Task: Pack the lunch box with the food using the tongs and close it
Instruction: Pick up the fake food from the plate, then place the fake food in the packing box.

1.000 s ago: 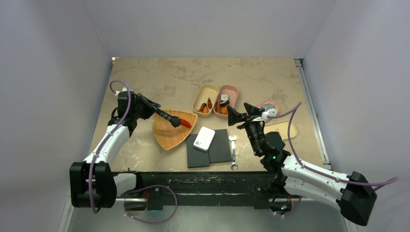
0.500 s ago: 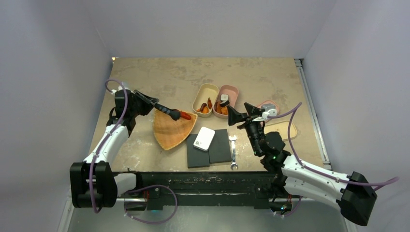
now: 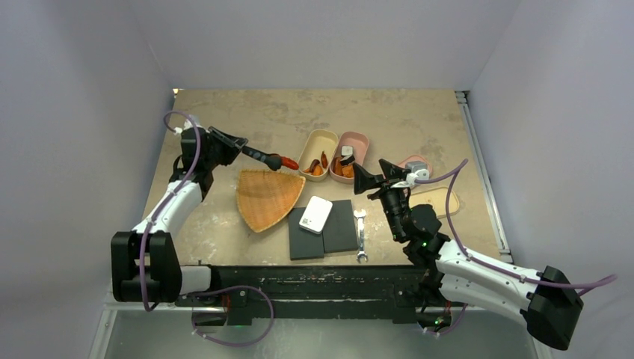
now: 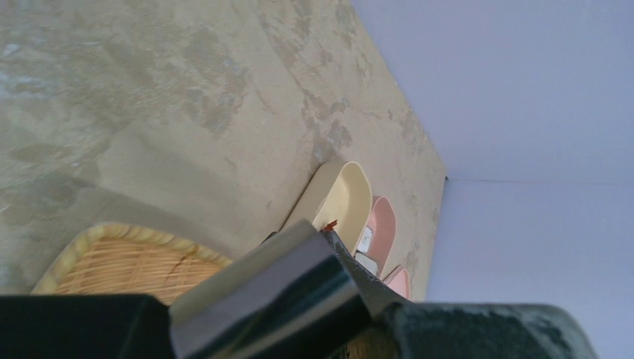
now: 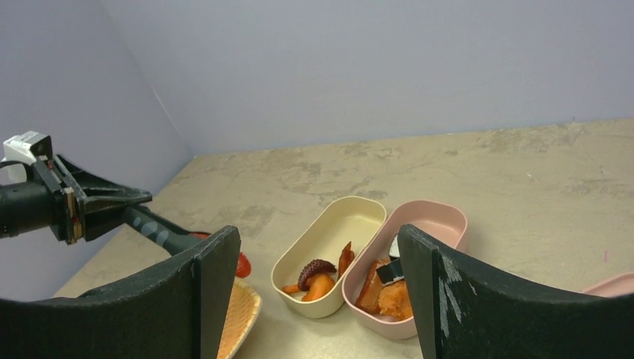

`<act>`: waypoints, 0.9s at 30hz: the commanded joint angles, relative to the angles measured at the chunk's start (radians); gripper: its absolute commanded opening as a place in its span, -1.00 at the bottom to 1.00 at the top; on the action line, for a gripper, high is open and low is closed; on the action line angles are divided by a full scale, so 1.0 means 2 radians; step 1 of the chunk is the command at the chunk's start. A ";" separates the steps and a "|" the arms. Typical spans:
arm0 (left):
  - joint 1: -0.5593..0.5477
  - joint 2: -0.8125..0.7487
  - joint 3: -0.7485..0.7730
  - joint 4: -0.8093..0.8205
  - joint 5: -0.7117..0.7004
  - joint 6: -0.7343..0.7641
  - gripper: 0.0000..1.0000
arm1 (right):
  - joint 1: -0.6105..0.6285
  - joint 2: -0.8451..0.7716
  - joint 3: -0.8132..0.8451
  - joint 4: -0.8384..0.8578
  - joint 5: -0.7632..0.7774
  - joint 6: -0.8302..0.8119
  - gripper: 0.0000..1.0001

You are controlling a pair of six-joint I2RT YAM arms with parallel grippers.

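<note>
Tongs (image 3: 258, 155) pinched in your left gripper (image 3: 224, 143) carry a red piece (image 3: 288, 162) just left of the cream box (image 3: 323, 142); your right gripper (image 3: 371, 173) gapes wide, empty

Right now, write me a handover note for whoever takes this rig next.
Left gripper: shut on the tongs, which pinch a red piece between the basket and the cream box.
Right gripper: open, holding nothing, hovering near the pink box.
Done: both boxes hold several pieces; the basket looks bare from above.
Left: drop the red piece into a box, then close the boxes. A cream lid lies to the right of the right arm.
</note>
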 commanded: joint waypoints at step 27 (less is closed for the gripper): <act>-0.174 0.217 0.190 0.174 -0.177 0.005 -1.00 | -0.002 -0.010 -0.009 0.014 0.019 0.003 0.62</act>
